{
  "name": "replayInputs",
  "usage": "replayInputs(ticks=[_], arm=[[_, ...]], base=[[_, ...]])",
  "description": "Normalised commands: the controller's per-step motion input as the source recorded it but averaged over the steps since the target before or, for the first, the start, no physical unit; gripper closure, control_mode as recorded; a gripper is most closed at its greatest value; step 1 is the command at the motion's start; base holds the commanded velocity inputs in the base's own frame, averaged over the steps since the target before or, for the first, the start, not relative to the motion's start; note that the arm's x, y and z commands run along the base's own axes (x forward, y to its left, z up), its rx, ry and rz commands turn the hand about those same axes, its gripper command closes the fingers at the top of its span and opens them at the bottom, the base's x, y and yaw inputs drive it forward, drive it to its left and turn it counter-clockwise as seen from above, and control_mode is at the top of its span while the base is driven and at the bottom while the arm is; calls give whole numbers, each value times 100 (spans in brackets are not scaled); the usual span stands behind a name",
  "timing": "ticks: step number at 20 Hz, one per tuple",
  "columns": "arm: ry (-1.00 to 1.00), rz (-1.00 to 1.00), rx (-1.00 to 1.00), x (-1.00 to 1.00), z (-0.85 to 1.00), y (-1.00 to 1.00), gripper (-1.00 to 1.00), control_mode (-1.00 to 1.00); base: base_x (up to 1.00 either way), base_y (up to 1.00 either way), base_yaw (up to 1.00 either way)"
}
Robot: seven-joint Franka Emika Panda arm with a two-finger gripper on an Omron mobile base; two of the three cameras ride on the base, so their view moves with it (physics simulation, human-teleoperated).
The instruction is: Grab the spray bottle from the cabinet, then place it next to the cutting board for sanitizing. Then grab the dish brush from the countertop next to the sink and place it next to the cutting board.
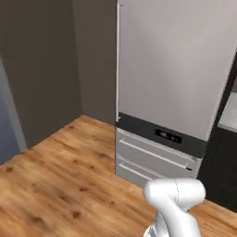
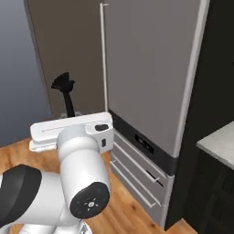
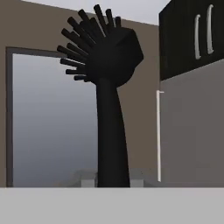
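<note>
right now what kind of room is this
Most likely a home kitchen. A tall grey fridge with lower freezer drawers stands on a wood plank floor, a white marble countertop sits over dark cabinets to its right, and the gripper holds a black bristled dish brush.

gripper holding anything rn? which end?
Yes: the dish brush, gripped at the lower end of its black handle, bristle head pointing away from the gripper. It also shows in the right base view.
</note>
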Motion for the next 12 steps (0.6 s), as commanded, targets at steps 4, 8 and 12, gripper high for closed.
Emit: replayInputs(ticks=[4,8,12], arm=[[0,0,0,0,0,0,100,100],[0,0,0,0,0,0,100,100],[0,0,0,0,0,0,100,100]], base=[[0,0,-90],[0,0,-91],[0,-11,-86]])
